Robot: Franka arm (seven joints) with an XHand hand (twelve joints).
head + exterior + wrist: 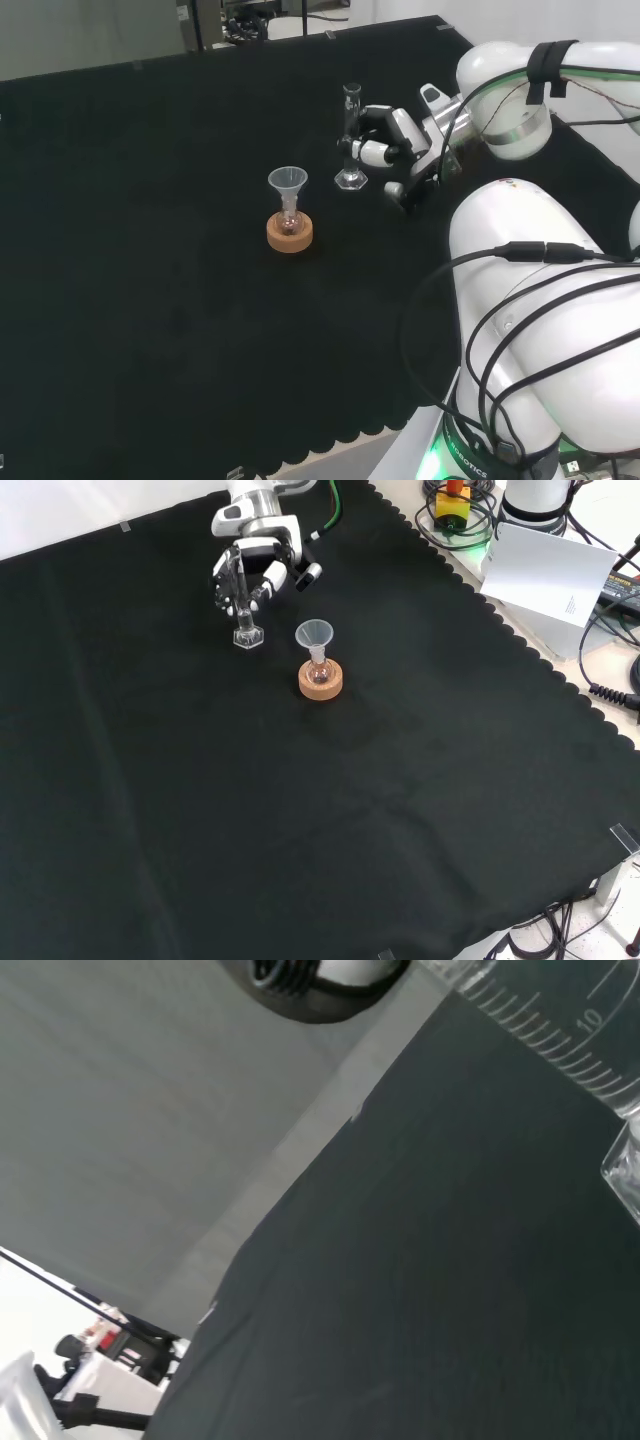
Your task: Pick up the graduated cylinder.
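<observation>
Black cloth (150,250) is covering the bench. The hand (395,140) is curling its fingers (232,588) around the graduated cylinder (351,135), which is held upright with its base clear of the cloth. Just beside it, a small flask carrying a funnel (287,182) is sitting in a cork ring (289,234).

Graduated cylinder (560,1030) — wrist view: cut off at the picture's edge, only a stretch of marked wall and part of the foot showing. Hand (250,565) — front view: fingers partly masked behind the cylinder's tube. Small flask (289,221) under the funnel (287,181) — contents too small to tell.
</observation>
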